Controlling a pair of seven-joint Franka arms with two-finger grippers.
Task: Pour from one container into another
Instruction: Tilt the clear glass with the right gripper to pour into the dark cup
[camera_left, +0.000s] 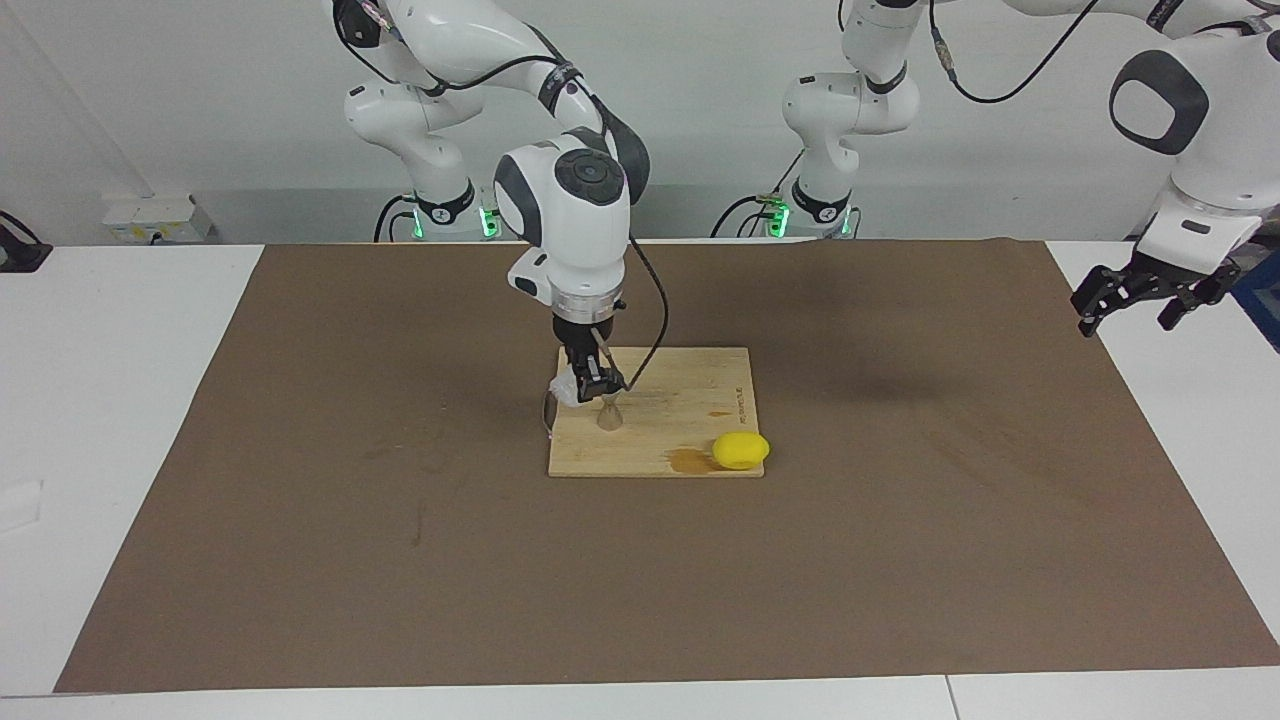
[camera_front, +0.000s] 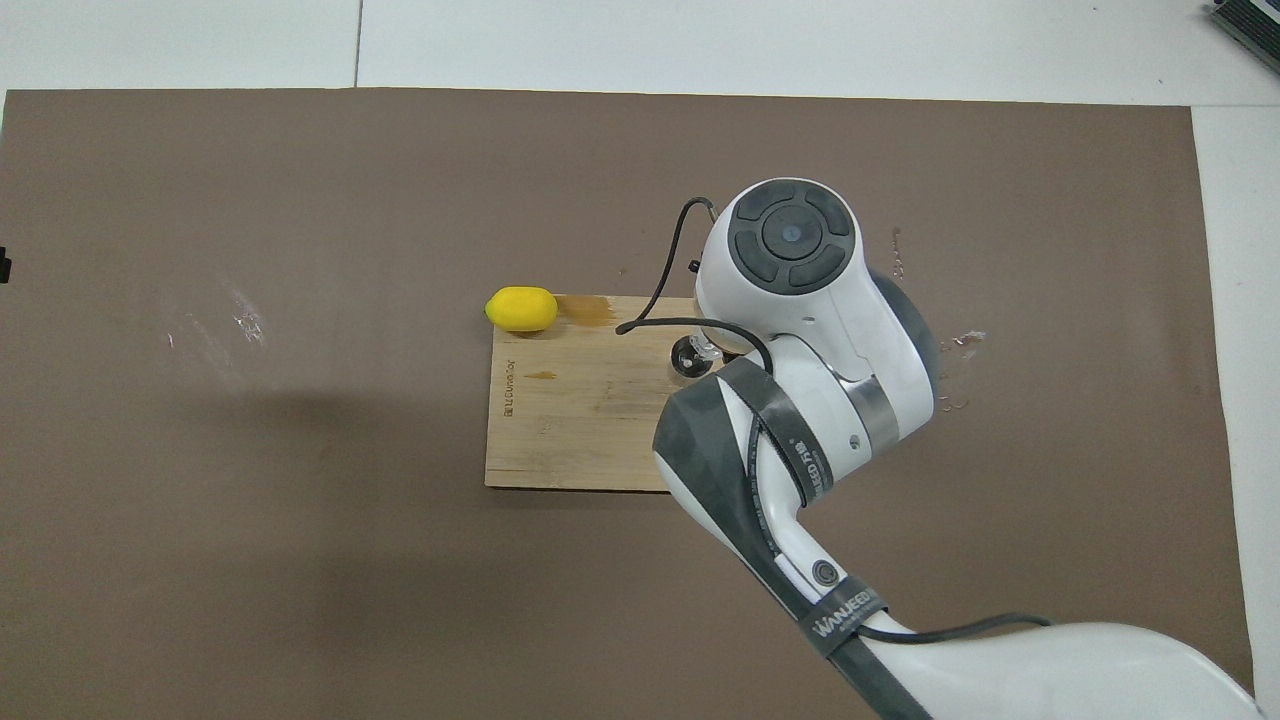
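Tipping glass cup (camera_left: 567, 390) over jigger (camera_left: 609, 414)

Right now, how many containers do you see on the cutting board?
2: the glass cup, tipped in the right hand over the jigger, which stands on the board. The arm may hide others.

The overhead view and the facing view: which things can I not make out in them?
- Small clear glass cup: the right gripper holds it tilted over the silver-grey hourglass-shaped metal jigger; any liquid is too small to see in the facing view.
- Overhead view: the right arm covers the cup and gripper; only the jigger's rim shows.
- Left gripper: waits at the table's edge, outside the overhead view.
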